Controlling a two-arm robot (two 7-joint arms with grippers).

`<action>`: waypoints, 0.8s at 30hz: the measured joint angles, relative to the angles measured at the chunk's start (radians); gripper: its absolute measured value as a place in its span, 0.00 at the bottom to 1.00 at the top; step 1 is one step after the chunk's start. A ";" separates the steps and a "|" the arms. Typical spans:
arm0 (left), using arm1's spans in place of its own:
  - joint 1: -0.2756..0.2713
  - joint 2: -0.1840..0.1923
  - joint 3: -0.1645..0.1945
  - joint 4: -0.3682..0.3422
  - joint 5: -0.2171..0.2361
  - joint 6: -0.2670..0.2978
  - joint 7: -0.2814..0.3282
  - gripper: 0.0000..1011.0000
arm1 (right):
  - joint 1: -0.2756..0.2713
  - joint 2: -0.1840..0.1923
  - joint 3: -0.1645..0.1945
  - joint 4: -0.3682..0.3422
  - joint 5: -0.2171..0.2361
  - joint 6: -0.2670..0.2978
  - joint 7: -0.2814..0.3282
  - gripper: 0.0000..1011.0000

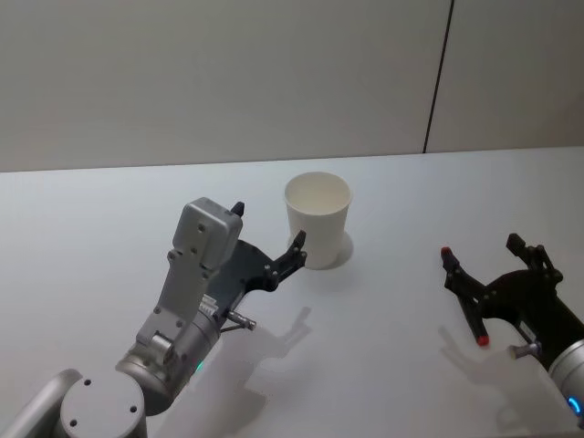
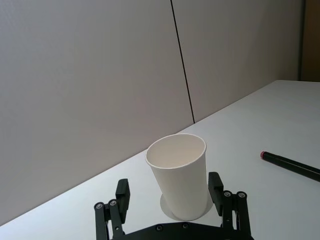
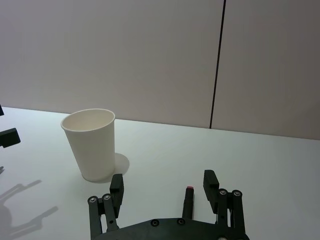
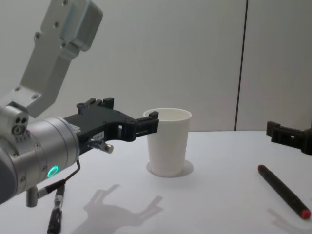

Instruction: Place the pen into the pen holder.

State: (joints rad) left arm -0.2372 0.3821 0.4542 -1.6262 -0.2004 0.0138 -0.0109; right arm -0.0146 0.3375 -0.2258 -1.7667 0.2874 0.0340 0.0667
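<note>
**White pen holder (image 1: 318, 219) stands ready, pen (image 4: 282, 191) not yet lifted**

The paper pen holder stands upright at the centre of the head frame on the pale desk (image 1: 383, 374). I have the left tool (image 2: 169, 190) reaching in from the lower left. Its fingers are spread wide, and its wrist frame shows them either side of the cup's base, gripping nothing. I cannot tell whether the nearer fingertip touches the cup wall.

The black pen with red ends lies flat on the desk at the lower right of the chest frame, well apart from the cup. The right tool (image 3: 164, 182) hangs over it, jaws apart and empty. In its wrist frame the pen sits nearer one finger than the other.

As I judge it, the pick comes next. Closing off-centre could roll or skid the pen out of reach. The cup is light, so a nudge from the left fingers could tip it. So could a long pen dropped against the rim, unless that tool steadies it.
</note>
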 joint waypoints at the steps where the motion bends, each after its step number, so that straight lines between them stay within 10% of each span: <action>1: 0.000 0.000 0.000 0.000 0.000 0.000 0.000 0.99 | 0.000 0.000 0.000 0.000 0.000 0.000 0.000 0.99; 24: 0.000 0.000 0.000 0.000 0.000 0.000 0.000 0.99 | 0.000 0.000 0.000 0.000 0.000 0.000 0.000 0.99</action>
State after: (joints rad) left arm -0.2372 0.3821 0.4543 -1.6262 -0.2004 0.0138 -0.0109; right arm -0.0147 0.3375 -0.2258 -1.7667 0.2874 0.0341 0.0668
